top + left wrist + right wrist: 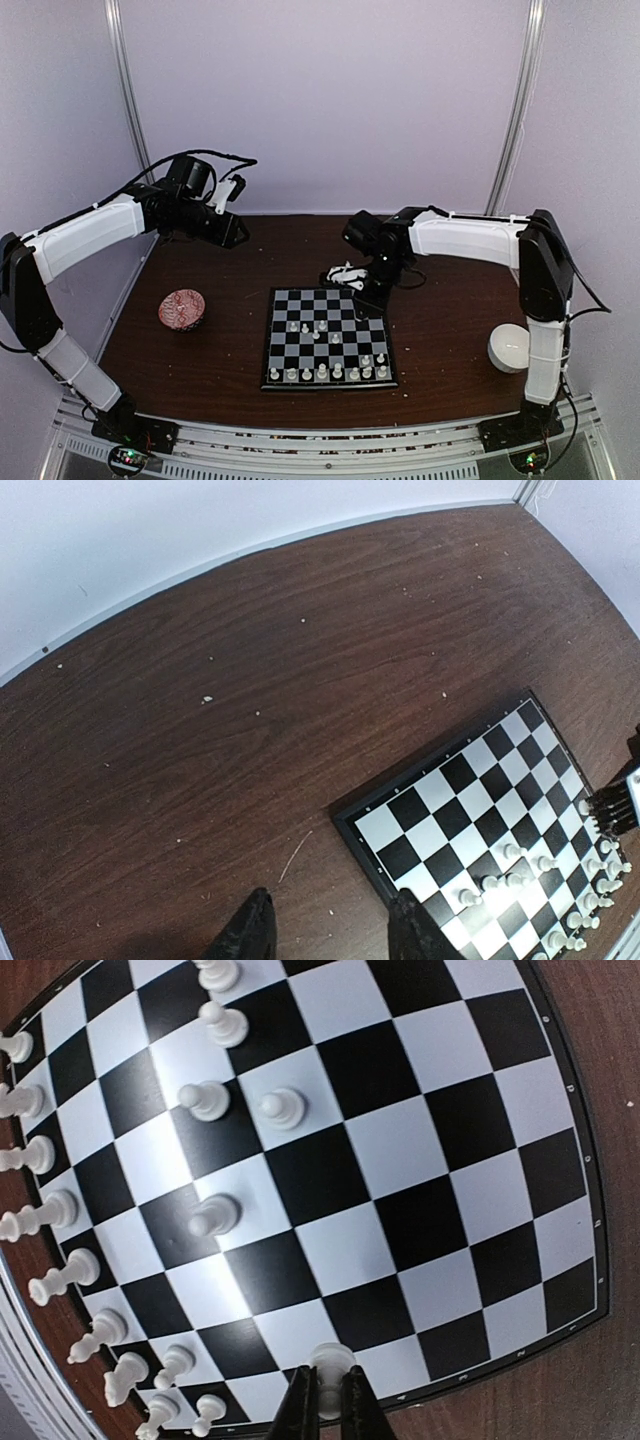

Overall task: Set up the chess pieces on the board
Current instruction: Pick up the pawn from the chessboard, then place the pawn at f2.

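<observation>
While the overhead view hides the grasp, the wrist view shows the right gripper (328, 1378) clenching a chess piece (330, 1356).

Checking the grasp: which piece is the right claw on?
The lone piece at the board edge, pinched between the right claw tips. The other pieces stand free, mid-board or lined along another edge.

White arm shells (85, 240), black joints (545, 265) (black cables (215, 155))
</observation>
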### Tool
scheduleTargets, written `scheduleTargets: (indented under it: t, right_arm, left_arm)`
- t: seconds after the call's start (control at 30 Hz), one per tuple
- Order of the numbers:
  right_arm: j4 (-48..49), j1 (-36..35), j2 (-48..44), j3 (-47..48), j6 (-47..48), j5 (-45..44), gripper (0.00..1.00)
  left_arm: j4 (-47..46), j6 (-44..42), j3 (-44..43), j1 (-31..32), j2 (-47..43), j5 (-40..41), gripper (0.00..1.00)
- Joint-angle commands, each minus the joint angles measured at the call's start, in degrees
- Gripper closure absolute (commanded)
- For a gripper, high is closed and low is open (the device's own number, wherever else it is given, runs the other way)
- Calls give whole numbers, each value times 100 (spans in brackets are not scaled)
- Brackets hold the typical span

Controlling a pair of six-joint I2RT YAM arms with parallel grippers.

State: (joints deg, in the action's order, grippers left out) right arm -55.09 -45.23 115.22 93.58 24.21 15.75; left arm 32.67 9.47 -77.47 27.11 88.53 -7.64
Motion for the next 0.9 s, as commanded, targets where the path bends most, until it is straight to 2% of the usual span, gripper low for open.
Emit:
scheduleTargets:
  t: [0.0, 0.3, 0.6, 0.87]
  right_arm:
    - [77, -179, -462, -459, 135, 245, 93]
    - [118, -629, -709, -852, 411, 427, 93]
    - [42, -993, -490, -826, 506, 445, 93]
    - [-25, -1035, -285, -746, 524, 359, 93]
  left_arm:
    - [-156, -82, -40, 1, -99, 4, 61]
    - [-155, -81, -40, 4, -81, -4, 61]
    - [-156, -81, -40, 5, -83, -5, 61]
    - [-149, -86, -40, 10, -76, 8, 61]
